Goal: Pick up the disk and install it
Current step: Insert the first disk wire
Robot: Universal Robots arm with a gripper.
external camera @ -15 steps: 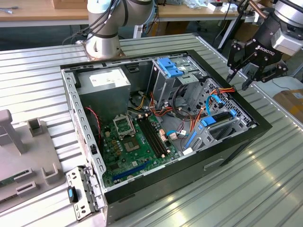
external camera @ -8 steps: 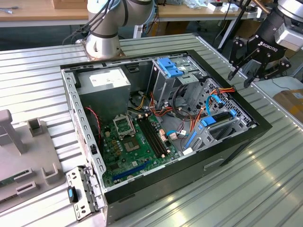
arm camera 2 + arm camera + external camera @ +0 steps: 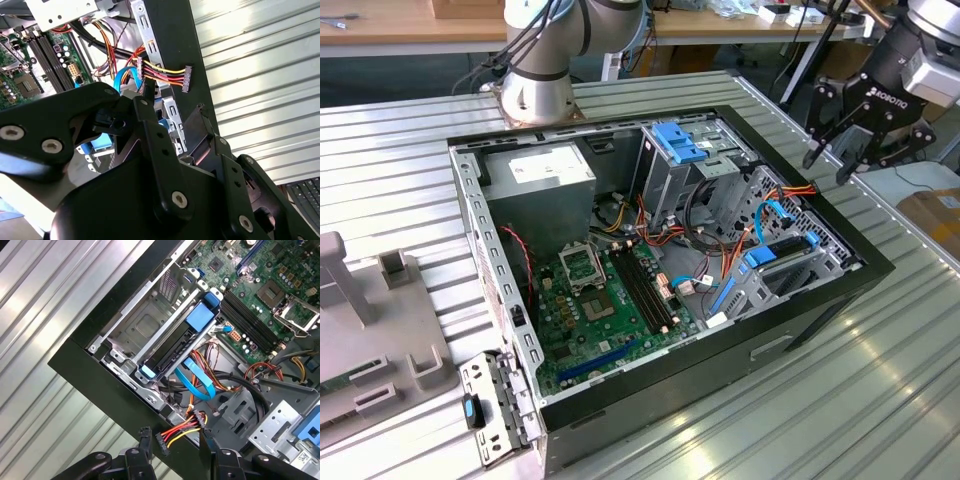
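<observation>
A: Exterior view's left: a grey fixture [image 3: 360,300] stands on the ribbed surface [image 3: 890,390], well apart from the work. No hazard there.

B: Centre: the open case [image 3: 720,372], with the motherboard [image 3: 605,300] exposed. Anything dropped lands on bare components.

A: Where's the disk?

B: The disk [image 3: 170,350] stands on edge in the bay at the case's front corner, with blue carrier plastic at both ends. It looks seated. I can't tell whether it's latched. If it isn't, a nudge could tip it out of the bay.

A: And further right?

B: The gripper [image 3: 828,165] hangs above the case's edge on the exterior view's right. The jaws are spread and hold nothing.

A: Main risk?

B: In the first wrist view, the power cable [image 3: 182,429] lies loose across the black rim, right beneath the jaws. A descent there could hook its connector or pinch it against the wall.

A: And the blue data cable [image 3: 196,382]?

B: It loops just beside the disk, so a snag there would drag on the carrier. A fingertip could also strike the rim.
</observation>
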